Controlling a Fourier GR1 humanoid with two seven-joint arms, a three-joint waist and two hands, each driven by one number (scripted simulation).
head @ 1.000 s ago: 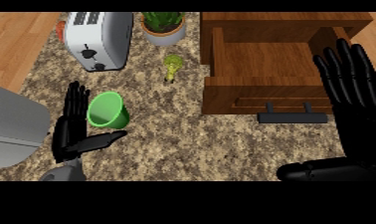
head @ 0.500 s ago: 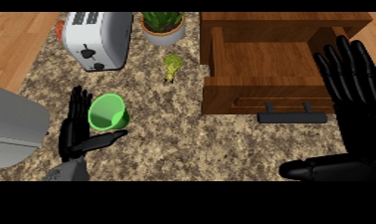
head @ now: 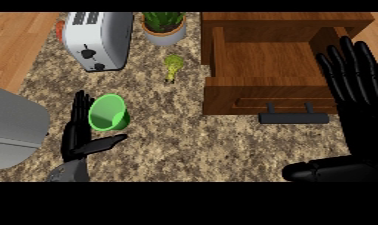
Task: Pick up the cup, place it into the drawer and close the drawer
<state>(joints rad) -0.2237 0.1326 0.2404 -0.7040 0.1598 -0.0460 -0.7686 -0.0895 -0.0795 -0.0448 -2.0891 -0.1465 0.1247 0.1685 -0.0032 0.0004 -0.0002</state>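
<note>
Left robot hand (head: 77, 136): open, fingers straight and pointing toward the far edge of the tabletop (head: 184, 134), thumb stretched out sideways beneath the green cup (head: 108, 113). The fingers lie along the cup's left side, touching or very nearly; contact cannot be confirmed. Nothing is grasped.

Cup: on the speckled tabletop near its left edge, mouth facing up toward the viewer, just beside the left robot hand's fingers. It is outside the drawer, well apart from it.

Right robot hand (head: 353, 81): open, fingers straight and spread, holding nothing. It hangs over the right side of the drawer (head: 258, 66), near the right edge of the tabletop.

Drawer: wooden, pulled open, interior bare wood, black handle (head: 293, 117) on its front face pointing toward the near edge.

Further out: a small yellow-green item (head: 173, 66) on the tabletop just left of the drawer, too small to identify. A potted plant (head: 164, 26) at the far edge. A silver toaster (head: 97, 39) near the far left corner. A grey object (head: 18, 131) at the left edge, partly cut off.
</note>
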